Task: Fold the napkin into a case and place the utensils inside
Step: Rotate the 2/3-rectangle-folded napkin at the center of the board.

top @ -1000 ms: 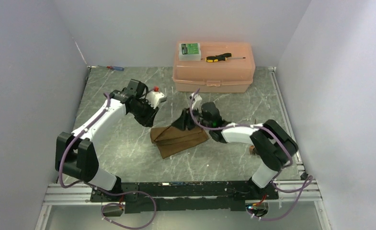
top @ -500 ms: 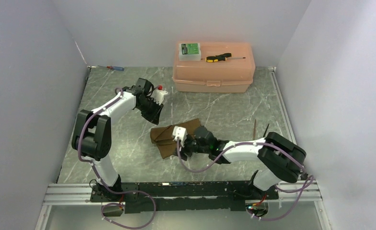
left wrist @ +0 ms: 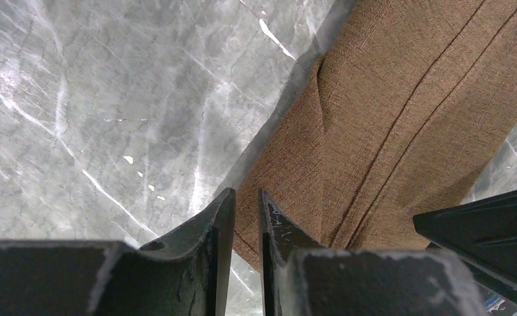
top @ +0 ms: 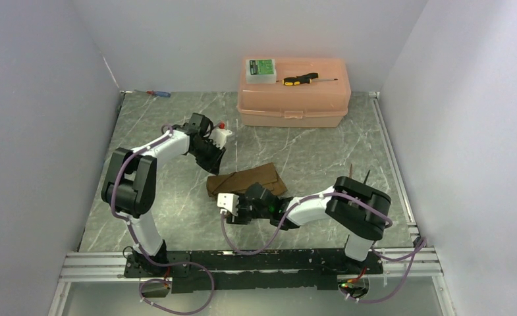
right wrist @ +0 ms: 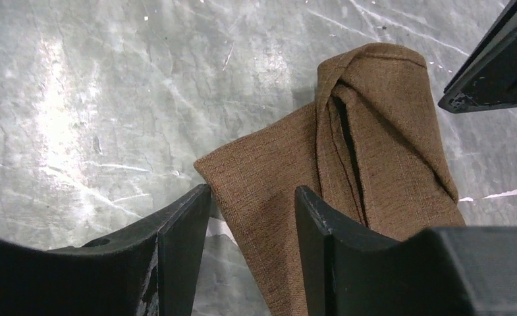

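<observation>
While napkin (top: 242,181) lies long axis near-left to far-right, R gripper (right wrist: 252,191) gapes over its corner; L gripper (left wrist: 245,194) barely ajar.

Green label (top: 261,66) — print too small

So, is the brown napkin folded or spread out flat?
Folded. The napkin lies as a narrow strip, and the right wrist view shows several overlapping layers with a dark gap between two of them.
</observation>
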Available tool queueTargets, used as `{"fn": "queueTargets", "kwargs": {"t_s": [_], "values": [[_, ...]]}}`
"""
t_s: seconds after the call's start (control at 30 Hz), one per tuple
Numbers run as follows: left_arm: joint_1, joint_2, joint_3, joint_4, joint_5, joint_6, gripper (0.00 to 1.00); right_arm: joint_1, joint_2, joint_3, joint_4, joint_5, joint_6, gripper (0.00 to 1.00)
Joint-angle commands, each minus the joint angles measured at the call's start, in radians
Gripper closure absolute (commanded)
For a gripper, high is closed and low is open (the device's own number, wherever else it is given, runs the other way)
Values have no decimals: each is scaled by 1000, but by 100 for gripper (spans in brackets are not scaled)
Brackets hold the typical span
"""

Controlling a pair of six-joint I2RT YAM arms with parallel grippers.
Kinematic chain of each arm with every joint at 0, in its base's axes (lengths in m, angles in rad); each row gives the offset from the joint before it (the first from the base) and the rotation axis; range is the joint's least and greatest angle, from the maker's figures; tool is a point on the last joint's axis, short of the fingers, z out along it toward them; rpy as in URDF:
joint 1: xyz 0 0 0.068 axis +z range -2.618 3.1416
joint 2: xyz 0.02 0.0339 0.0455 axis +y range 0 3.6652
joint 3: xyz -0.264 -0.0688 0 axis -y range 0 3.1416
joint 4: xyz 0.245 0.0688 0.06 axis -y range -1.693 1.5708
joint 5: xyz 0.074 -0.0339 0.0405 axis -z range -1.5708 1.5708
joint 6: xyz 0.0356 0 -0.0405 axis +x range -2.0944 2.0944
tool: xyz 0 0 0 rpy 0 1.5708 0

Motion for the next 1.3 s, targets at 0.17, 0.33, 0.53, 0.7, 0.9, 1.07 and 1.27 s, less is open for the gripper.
{"fn": "queueTargets", "kwargs": {"t_s": [0.17,0.33,0.53,0.7,0.9,1.07,1.27], "values": [[-16,13,18,36,23,22,76,20,-9,15,-11,10,-102,48],[-40,34,26,44,4,25,76,20,33,30,-29,-4,-101,50],[-64,57,37,38,-1,21,77,20,48,42,-55,-29,-104,55],[-68,78,65,34,-16,26,77,22,106,76,-26,-3,-59,60],[-68,89,99,31,-85,68,79,24,201,193,67,88,54,64],[-69,81,126,26,-141,117,79,23,174,175,103,77,83,56],[-65,61,168,-24,-140,121,79,23,113,98,91,-3,35,48]]}}
